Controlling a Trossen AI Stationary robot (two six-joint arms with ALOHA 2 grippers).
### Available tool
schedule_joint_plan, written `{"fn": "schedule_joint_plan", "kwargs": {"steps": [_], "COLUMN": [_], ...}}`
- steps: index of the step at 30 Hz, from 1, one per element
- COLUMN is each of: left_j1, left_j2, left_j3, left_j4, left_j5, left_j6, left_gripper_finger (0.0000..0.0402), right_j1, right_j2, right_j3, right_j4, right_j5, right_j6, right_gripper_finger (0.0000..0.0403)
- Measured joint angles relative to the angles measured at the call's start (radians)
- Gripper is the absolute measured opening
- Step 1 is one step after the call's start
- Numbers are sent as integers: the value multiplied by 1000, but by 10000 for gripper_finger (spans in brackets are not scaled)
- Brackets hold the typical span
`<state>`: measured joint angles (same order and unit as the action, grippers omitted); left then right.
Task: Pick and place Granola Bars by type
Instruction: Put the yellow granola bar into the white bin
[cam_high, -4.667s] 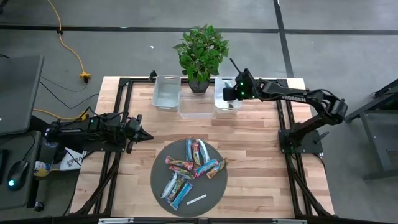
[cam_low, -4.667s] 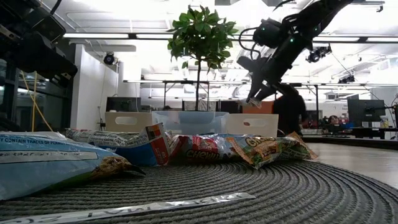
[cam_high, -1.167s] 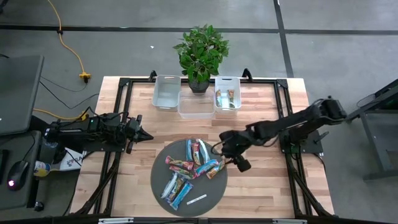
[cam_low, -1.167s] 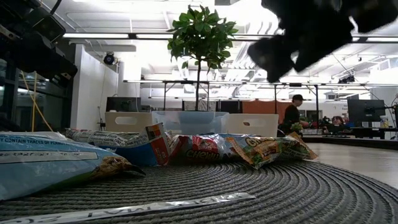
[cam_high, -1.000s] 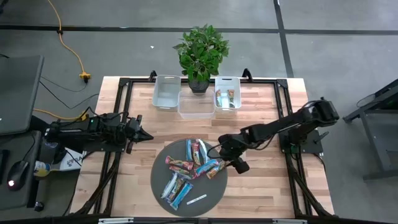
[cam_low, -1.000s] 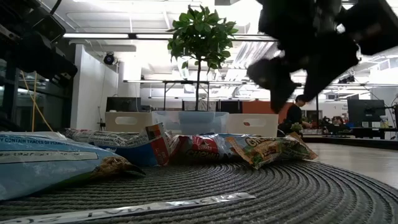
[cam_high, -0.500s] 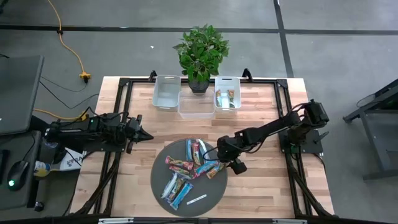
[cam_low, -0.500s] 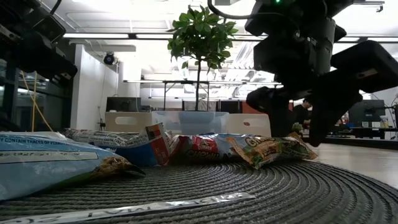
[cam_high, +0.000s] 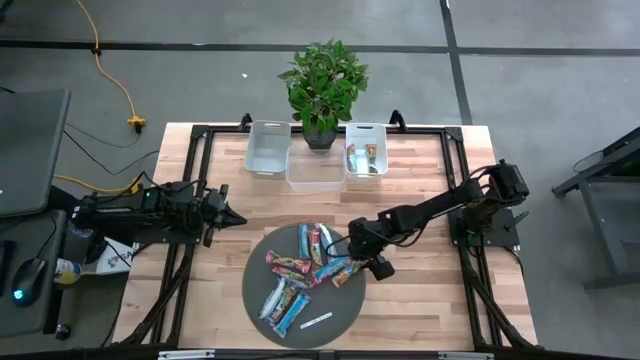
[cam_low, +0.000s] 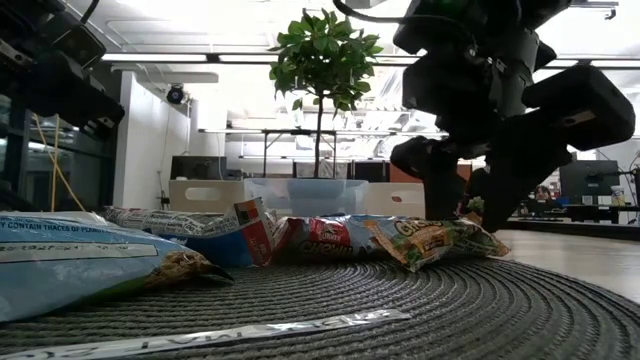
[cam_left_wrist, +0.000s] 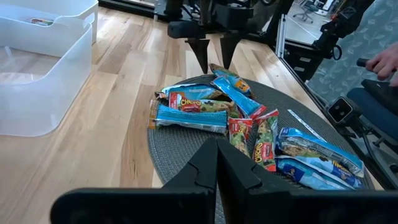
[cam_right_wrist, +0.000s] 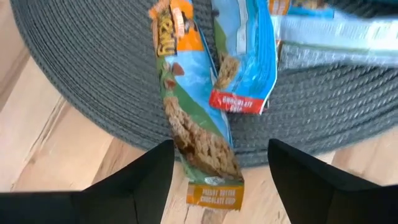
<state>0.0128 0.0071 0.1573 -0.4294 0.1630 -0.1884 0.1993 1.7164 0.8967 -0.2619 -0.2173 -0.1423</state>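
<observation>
Several granola bars (cam_high: 300, 275) in light blue, red and tan-orange wrappers lie heaped on a round grey woven mat (cam_high: 256, 300). One tan-orange and green bar (cam_right_wrist: 196, 134) lies across the mat's right edge, its end on the wood. My right gripper (cam_right_wrist: 221, 149) is open and slants down over that bar's end, one finger on either side of it; I see no touch. Its place in the high view is the mat's right edge (cam_high: 353, 257). My left gripper (cam_high: 236, 217) is shut and waits above the table's left side, left of the mat.
Three bins stand at the far edge: a white bin (cam_high: 267, 150), a clear bin (cam_high: 314, 172) and a white bin (cam_high: 366, 150) with bars in it. A potted plant (cam_high: 323, 85) stands behind them. A thin white strip label (cam_high: 316, 320) lies on the mat's near side.
My right gripper has come down over the mat's right edge and now stands low over the tan-orange bar, fingers either side of it. For the last half second it has moved only slightly. The bars have not moved.
</observation>
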Motion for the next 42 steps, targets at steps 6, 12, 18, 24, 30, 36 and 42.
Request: {"fn": "schedule_joint_plan", "kwargs": {"steps": [6,12,18,24,30,36,42], "left_j1": [0,0,0,0,0,0,0], "left_j2": [0,0,0,0,0,0,0], "left_j3": [0,0,0,0,0,0,0], "left_j4": [0,0,0,0,0,0,0], "left_j5": [0,1,5,4,4,3,3], "left_j6": [0,0,0,0,0,0,0], "left_gripper_finger": [1,1,1,1,1,1,1], "right_j1": [3,5,4,4,4,4,4], "right_j2": [0,0,0,0,0,-1,-1], "right_j3": [-31,-30,-30,-30,-30,-30,-30], "right_j4": [10,42,43,42,42,42,42], "right_j5": [-13,-21,-21,-29,-45,-49,-79], "right_j6": [49,75,96,117,140,145,178], "right_gripper_finger": [243,217,174,141,112,76,41]}}
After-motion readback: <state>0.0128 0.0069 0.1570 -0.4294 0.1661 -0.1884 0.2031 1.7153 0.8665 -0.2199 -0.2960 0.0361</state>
